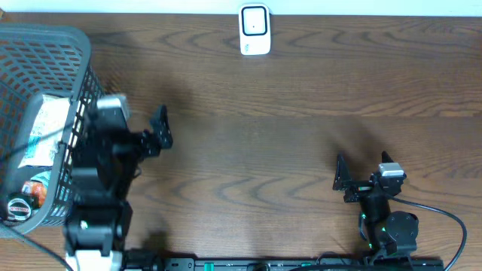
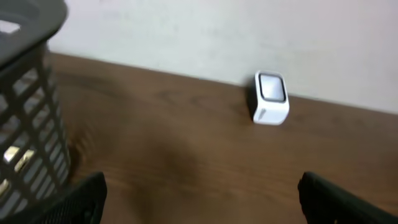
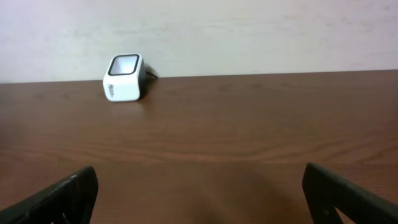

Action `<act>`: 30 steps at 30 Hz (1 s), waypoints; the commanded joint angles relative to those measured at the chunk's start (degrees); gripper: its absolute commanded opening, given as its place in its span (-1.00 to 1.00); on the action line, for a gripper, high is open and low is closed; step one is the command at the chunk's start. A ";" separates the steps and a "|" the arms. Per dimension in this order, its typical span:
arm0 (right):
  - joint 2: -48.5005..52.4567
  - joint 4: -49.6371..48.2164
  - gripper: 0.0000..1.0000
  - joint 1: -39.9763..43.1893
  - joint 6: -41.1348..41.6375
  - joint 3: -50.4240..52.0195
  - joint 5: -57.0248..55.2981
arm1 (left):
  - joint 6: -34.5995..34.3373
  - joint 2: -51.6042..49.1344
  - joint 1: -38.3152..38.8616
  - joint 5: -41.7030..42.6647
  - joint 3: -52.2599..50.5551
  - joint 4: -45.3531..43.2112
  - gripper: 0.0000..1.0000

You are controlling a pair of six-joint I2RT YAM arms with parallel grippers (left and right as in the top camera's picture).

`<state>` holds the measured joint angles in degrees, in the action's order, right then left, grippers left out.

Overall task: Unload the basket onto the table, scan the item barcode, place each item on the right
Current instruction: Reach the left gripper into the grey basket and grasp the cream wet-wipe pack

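The white packet (image 1: 44,129) we must scan lies in the grey basket (image 1: 53,34) on our left. The scanner (image 1: 254,30) stands at the far edge of the table (image 1: 248,150). Our left gripper (image 1: 162,128) and right gripper (image 1: 343,179) are wide and hold nothing. We think we are just starting. Next, the left one must reach in for it.

Basket (image 1: 53,56) cut off left; package (image 1: 44,129) print unreadable.

White scanner (image 1: 254,30), dark-framed window; grey lattice basket (image 1: 45,41); packet (image 1: 41,132) white, blue print; brown wood-grain table (image 1: 263,165).
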<state>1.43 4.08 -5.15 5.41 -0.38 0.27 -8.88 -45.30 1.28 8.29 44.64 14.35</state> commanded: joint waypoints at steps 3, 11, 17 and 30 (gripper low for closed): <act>-0.31 0.24 0.99 0.20 -0.35 0.07 0.28 | 4.35 -10.47 -0.24 1.57 18.82 11.08 0.95; -0.31 0.24 0.99 0.20 -0.35 0.07 0.28 | 6.95 -28.20 -4.09 1.60 54.14 40.26 0.95; -0.31 0.24 0.99 0.20 -0.35 0.07 0.28 | 12.35 -29.11 -4.96 -0.37 56.41 42.58 0.95; -0.31 0.24 0.99 0.20 -0.35 0.07 0.28 | -3.89 -30.38 -27.98 -12.74 56.37 40.41 0.98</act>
<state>1.39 4.05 -5.15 5.41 -0.36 0.27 -8.86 -74.61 -21.74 -1.06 100.27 54.98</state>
